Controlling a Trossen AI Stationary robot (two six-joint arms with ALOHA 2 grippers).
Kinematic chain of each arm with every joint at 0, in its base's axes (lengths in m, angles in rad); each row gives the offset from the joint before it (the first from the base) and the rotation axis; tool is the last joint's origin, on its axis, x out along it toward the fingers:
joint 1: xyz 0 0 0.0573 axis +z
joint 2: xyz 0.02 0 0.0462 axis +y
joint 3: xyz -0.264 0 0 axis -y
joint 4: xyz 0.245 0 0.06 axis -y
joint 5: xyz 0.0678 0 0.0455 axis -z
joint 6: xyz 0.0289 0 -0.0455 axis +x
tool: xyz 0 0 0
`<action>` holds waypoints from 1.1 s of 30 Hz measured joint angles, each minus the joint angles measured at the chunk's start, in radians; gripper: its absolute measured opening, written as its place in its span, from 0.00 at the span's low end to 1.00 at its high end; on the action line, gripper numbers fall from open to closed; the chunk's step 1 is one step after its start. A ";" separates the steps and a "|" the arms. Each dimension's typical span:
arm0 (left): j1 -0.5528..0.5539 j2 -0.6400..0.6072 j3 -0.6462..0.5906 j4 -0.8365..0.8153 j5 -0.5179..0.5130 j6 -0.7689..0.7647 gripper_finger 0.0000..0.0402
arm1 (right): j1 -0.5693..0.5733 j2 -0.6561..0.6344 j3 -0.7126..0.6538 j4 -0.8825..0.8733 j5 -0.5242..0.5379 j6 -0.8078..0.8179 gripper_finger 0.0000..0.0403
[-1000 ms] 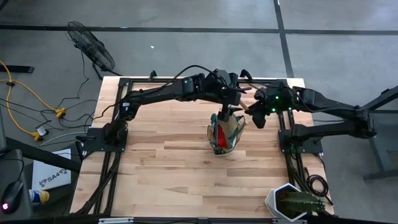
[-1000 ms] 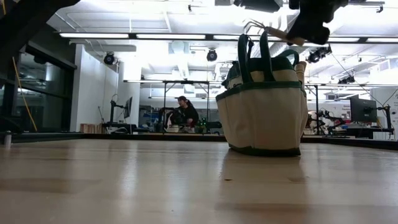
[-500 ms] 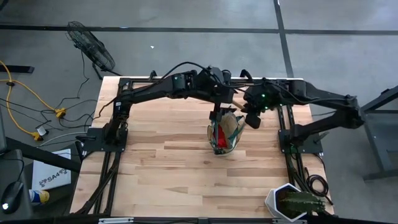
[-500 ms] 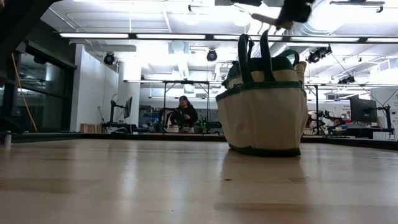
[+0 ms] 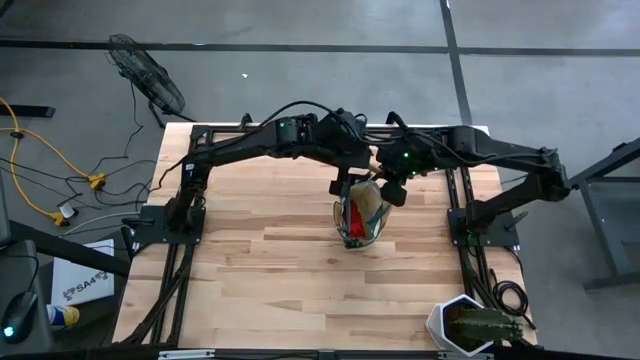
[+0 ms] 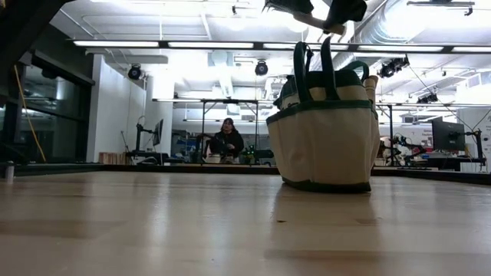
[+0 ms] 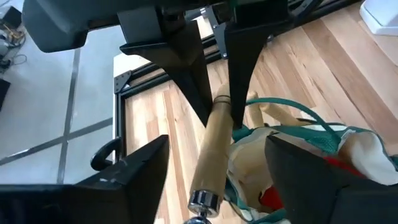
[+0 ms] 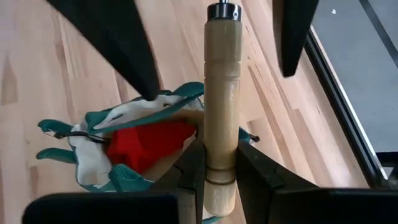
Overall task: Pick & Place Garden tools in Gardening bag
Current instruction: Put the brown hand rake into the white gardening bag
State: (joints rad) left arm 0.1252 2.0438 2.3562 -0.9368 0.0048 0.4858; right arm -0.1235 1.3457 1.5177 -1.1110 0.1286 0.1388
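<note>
The tan gardening bag [image 5: 360, 215] with green trim stands upright on the table's far middle, a red fabric piece [image 8: 146, 146] inside it. Both grippers meet above its mouth. My right gripper [image 8: 221, 168] is shut on a wooden-handled garden tool [image 7: 211, 149]. My left gripper [image 7: 216, 140] is open, a finger on either side of the handle near its metal collar [image 7: 204, 200], with a gap on each side. The tool's metal head lies outside the frames. In the low view both grippers show only at the top edge above the bag [image 6: 326, 130]. My right gripper pinches the wooden handle [image 8: 219, 155] between its two fingers, at the end away from the metal collar. The fingers [image 7: 239, 74] slant down from the table's right side, and the handle runs on past their tips, nearly in line with them. The tool hangs clear above the bag's mouth.
A spiky green plant in a white pot [image 5: 470, 328] stands at the table's near right corner. Bare wood [image 5: 260, 270] lies left of and nearer than the bag. Black frame rails [image 5: 180, 230] run along the table's sides. A person [image 6: 228, 138] sits far off in the room.
My right gripper has carried the tool toward the table's left, from beside the bag's right edge to above its mouth, rising and rolling on the way. My left gripper has shifted slightly toward the table's left and tipped. The bag has stayed put.
</note>
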 joint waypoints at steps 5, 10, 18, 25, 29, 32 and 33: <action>-0.001 0.000 0.000 0.000 0.001 -0.017 0.53 | 0.026 0.000 0.000 0.017 0.005 0.014 0.13; -0.001 0.000 0.000 -0.011 0.019 -0.017 0.48 | 0.064 0.001 0.000 0.050 0.007 -0.006 0.13; -0.001 0.000 0.000 -0.075 0.061 -0.020 0.46 | 0.089 0.001 0.000 0.094 0.047 -0.007 0.13; -0.001 0.001 0.000 -0.078 0.060 -0.045 0.46 | 0.092 0.001 0.000 0.099 0.037 -0.008 0.13; -0.001 0.001 0.000 -0.095 0.059 -0.058 0.43 | 0.092 0.001 0.000 0.099 0.048 -0.012 0.13; -0.001 0.001 0.000 -0.095 0.060 -0.072 0.35 | 0.092 0.001 0.000 0.099 0.049 -0.012 0.13; -0.001 0.001 0.000 -0.095 0.060 -0.072 0.32 | 0.092 0.001 0.000 0.099 0.049 -0.012 0.13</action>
State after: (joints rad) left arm 0.1238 2.0449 2.3558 -1.0313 0.0643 0.4133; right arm -0.0315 1.3464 1.5173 -1.0119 0.1776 0.1268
